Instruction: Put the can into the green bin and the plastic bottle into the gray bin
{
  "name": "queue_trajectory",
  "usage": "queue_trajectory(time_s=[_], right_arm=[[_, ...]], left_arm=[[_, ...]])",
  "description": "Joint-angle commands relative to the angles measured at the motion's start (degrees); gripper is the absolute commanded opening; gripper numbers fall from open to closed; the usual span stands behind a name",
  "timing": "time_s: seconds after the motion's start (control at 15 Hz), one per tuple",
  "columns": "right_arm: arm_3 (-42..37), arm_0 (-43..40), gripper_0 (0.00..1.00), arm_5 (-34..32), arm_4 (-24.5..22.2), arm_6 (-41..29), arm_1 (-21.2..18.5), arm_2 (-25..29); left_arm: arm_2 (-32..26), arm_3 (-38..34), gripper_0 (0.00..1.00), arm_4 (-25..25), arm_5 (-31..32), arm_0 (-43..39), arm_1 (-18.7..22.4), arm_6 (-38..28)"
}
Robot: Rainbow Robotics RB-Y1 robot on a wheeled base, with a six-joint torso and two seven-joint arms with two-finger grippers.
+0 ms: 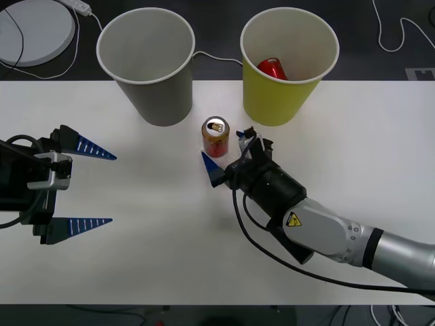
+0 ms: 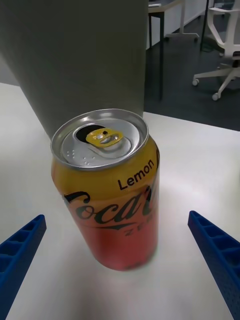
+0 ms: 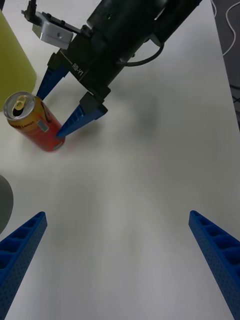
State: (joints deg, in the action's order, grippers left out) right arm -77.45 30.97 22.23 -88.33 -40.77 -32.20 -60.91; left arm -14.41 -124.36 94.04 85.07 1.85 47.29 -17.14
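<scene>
The can [image 1: 216, 136], red below, gold-orange above, with a silver top, stands upright on the white table in front of the gap between the two bins. My right gripper [image 1: 228, 151] is open at its near side, one blue finger on each side, with gaps showing beside the can [image 2: 107, 190] in the right wrist view. The gray bin [image 1: 160, 102] stands behind and left of it, the green bin [image 1: 279, 102] behind and right. My left gripper [image 1: 113, 189] hangs open over the table's left part, holding nothing. The plastic bottle is out of view.
A plain red can [image 1: 273, 68] lies inside the green bin. A white round device [image 1: 37, 30] and cables lie on the dark floor beyond the table's far edge. The left wrist view shows the can [image 3: 32, 127] with the right gripper [image 3: 49, 115] around it.
</scene>
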Motion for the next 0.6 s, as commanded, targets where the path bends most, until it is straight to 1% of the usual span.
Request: queue_trajectory(time_s=[0.07, 0.6], right_arm=[[2.6, 1.4, 1.0, 0.0, 0.0, -0.2, 1.8, 0.0], [7.8, 4.6, 1.0, 0.0, 0.0, -0.2, 5.2, 0.0]], left_arm=[[0.0, 0.0, 1.0, 0.0, 0.0, 0.0, 0.0, 0.0], [0.0, 0.0, 1.0, 0.0, 0.0, 0.0, 0.0, 0.0]])
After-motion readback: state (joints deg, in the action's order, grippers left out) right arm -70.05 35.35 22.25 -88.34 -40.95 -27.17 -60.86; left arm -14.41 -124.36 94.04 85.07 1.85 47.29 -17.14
